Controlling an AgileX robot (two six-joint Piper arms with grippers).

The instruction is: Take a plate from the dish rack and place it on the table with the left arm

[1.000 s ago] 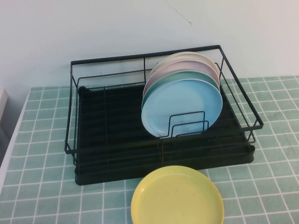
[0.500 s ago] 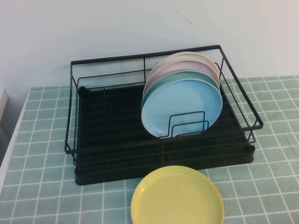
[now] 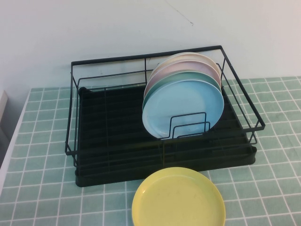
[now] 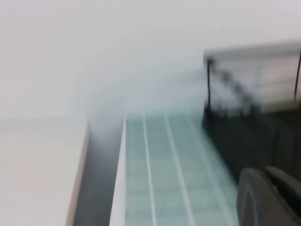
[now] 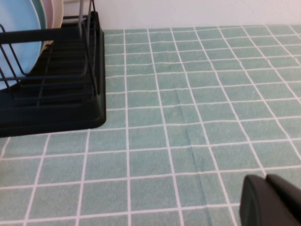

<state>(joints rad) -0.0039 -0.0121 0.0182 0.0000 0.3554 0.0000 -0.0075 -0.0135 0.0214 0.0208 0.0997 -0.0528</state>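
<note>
The sky-blue plate (image 3: 183,106) stands upright at the front of a row of plates in the right half of the black dish rack (image 3: 117,136) on the tiled table (image 3: 42,141). Neither arm shows in the high view. In the left wrist view my left gripper (image 4: 265,171) is shut and empty, well above the table (image 4: 164,165) beside the rack's left end (image 4: 254,136). In the right wrist view my right gripper (image 5: 265,178) is shut and empty above the tiles (image 5: 188,94), to the right of the rack (image 5: 61,108); the blue plate's edge (image 5: 16,28) shows there.
A mint-green plate (image 3: 188,76), a pink plate (image 3: 181,66) and a cream plate (image 3: 188,55) stand behind the blue one. A yellow plate (image 3: 178,200) lies flat on the table in front of the rack. A white ledge (image 4: 37,169) borders the table's left edge.
</note>
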